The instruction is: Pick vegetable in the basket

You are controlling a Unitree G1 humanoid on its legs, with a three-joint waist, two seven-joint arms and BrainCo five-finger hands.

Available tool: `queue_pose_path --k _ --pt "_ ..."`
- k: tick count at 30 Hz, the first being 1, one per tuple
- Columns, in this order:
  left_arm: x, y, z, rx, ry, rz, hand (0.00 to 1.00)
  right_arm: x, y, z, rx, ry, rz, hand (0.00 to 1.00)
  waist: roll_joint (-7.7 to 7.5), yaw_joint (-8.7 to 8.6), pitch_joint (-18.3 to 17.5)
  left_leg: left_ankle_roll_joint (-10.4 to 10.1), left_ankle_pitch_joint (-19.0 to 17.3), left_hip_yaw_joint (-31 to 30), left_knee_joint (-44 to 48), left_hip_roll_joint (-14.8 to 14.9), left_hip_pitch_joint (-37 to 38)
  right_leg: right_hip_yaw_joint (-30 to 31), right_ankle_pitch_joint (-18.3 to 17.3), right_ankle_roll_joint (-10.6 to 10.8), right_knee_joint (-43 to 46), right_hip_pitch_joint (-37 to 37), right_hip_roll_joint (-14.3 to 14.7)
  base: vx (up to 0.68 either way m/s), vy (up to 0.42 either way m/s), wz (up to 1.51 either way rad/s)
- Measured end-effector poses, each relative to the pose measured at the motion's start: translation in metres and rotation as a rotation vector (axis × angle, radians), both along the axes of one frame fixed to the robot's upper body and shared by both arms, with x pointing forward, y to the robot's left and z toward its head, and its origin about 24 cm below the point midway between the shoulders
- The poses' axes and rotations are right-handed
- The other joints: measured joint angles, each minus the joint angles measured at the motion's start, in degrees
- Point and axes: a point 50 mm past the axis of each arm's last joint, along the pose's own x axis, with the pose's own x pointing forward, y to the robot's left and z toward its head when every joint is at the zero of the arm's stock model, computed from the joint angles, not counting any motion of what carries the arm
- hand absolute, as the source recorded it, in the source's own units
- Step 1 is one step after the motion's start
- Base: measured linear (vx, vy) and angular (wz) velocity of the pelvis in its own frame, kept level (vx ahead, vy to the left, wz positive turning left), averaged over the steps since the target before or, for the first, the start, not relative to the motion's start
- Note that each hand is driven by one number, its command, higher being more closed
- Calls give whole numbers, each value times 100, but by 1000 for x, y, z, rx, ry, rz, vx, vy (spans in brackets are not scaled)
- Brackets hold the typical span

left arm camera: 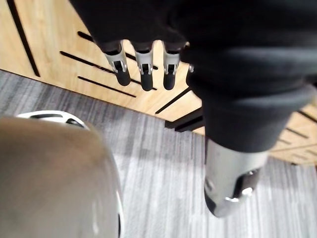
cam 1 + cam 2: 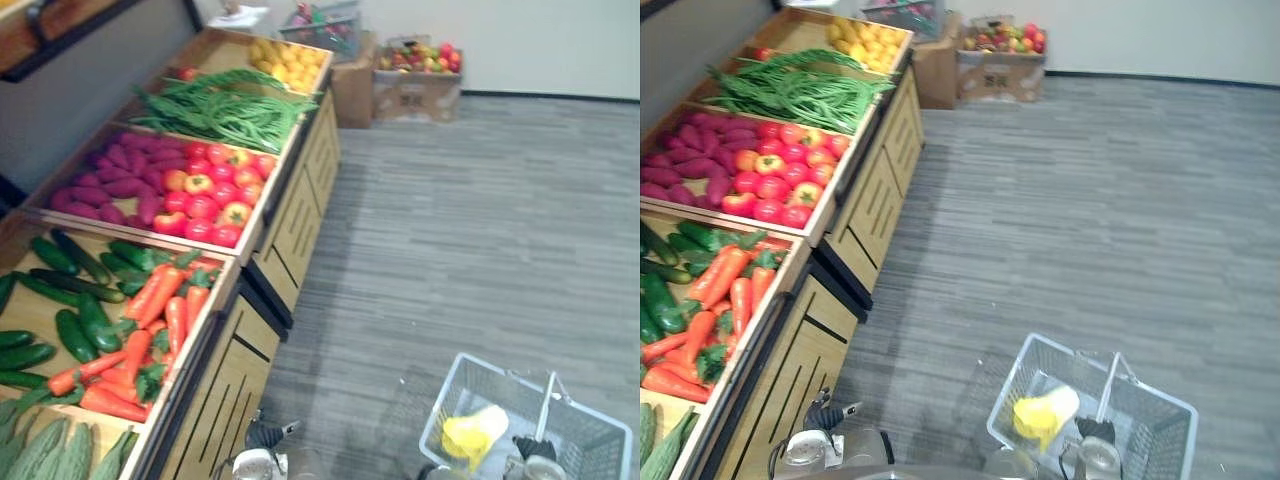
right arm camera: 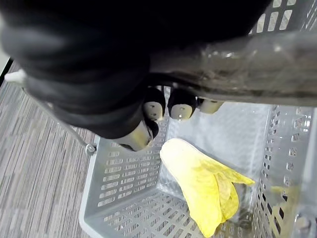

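Note:
A grey plastic mesh basket (image 2: 592, 438) hangs low over the carpet at my lower right. A yellow leafy vegetable (image 3: 203, 183) lies on its bottom, also seen from the head as the yellow vegetable (image 2: 470, 432). My right hand (image 3: 163, 106) is shut round the basket's handle (image 3: 257, 54), fingers curled under the bar. My left hand (image 1: 143, 69) hangs beside the wooden cabinet front (image 1: 54, 54), its fingers straight and holding nothing. The produce stand on my left holds carrots (image 2: 150, 320), cucumbers (image 2: 70, 290) and red tomatoes.
Further along the stand lie purple sweet potatoes (image 2: 115, 180), green beans (image 2: 220, 105) and yellow fruit (image 2: 285, 62). Cardboard boxes of produce (image 2: 415, 80) stand against the far wall. Grey carpet (image 2: 470, 230) stretches to the right of the stand.

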Motion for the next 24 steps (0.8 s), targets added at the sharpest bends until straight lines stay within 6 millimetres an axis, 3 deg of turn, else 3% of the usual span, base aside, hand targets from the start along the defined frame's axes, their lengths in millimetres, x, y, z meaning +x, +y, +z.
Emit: queue_pose_path --k 2,3,4,6,8,9,11,12,13,14,15,17,18,19,21,23,24 --pt "-3 -3 -1 -6 4 0 0 -5 -5 3 -24 -8 0 100 119 51 -71 312 510 515 -1551 -285 -170 -171 -129 279 -38 272 -33 316 287 40" --pt "-9 -4 -4 -11 20 4 0 -9 -1 1 -16 -2 0 100 174 48 -186 964 376 715 -2228 -444 -57 -157 -257 471 -104 422 7 369 286 71" --pt "-6 1 -2 1 10 12 0 -8 11 -3 13 6 25 100 -64 45 -263 946 403 785 -2422 -709 -59 -81 -196 400 -305 423 -133 349 248 60" --pt "-7 10 0 14 6 48 0 13 26 -2 38 -31 92 100 -179 167 -258 968 376 791 -2512 -787 -70 282 88 325 -567 375 56 276 126 12" --pt "-15 16 -3 22 35 72 0 31 36 2 43 -64 157 100 -216 297 -277 1058 305 949 -2468 -777 47 464 387 356 -723 438 55 219 70 -27" --pt "-24 19 -7 33 79 66 0 39 41 5 45 -84 202 100 -233 414 -275 1060 301 1035 -2495 -784 213 694 576 406 -751 499 8 194 85 -45" --pt "-47 22 -13 37 158 72 0 47 47 7 39 -107 275 100 -292 434 -272 968 235 1057 -2632 -819 475 965 669 394 -388 418 -57 162 124 -45" --pt "-62 18 -19 20 217 77 0 49 49 7 44 -108 280 100 -199 409 -331 846 27 947 -3020 -855 739 1175 636 444 437 63 -118 87 136 -36" --pt "-72 19 -20 23 247 73 0 49 51 6 52 -102 286 100 -214 390 -342 798 21 945 -3290 -905 954 1341 647 543 1328 -324 -276 117 161 -33" --pt "-79 21 -21 30 267 67 0 48 53 4 59 -91 292 100 -211 379 -362 756 45 959 -3522 -995 1194 1451 822 818 2204 -703 -455 126 120 -7" --pt "-81 24 -21 43 275 49 0 43 55 2 64 -80 297 100 -335 338 -357 755 45 904 -3719 -1103 1445 1603 1163 1057 3246 -1151 -695 181 116 15" --pt "-82 30 -19 61 279 39 0 50 53 5 59 -108 285 100 -429 310 -333 769 33 679 -3829 -1215 1683 1486 688 1025 4029 -1494 -867 194 53 58" --pt "-75 33 -17 70 253 38 0 48 49 4 53 -101 278 100 -491 217 -372 774 21 381 -3866 -1227 1785 1201 208 965 4011 -1538 -848 249 6 121" --pt "-67 33 -14 74 221 39 0 42 46 2 50 -83 270 100 -502 178 -376 761 12 75 -3903 -1214 1876 974 -99 740 3686 -1550 -795 254 -15 133" --pt "-62 32 -13 69 201 39 0 39 42 1 52 -79 239 100 -500 141 -376 718 -24 -325 -3898 -1188 1955 929 -168 615 2943 -1576 -724 265 -76 124" --pt "-59 32 -13 67 194 47 0 29 34 -3 79 -62 125 100 -451 137 -377 616 -89 -968 -3857 -1085 2008 1470 -73 686 1512 -1660 -547 327 -188 146" --pt "-59 32 -12 66 191 51 0 26 31 -3 85 -63 88 100 -421 153 -378 573 -115 -1114 -3835 -1032 2023 1618 -34 654 1244 -1679 -502 327 -257 140"
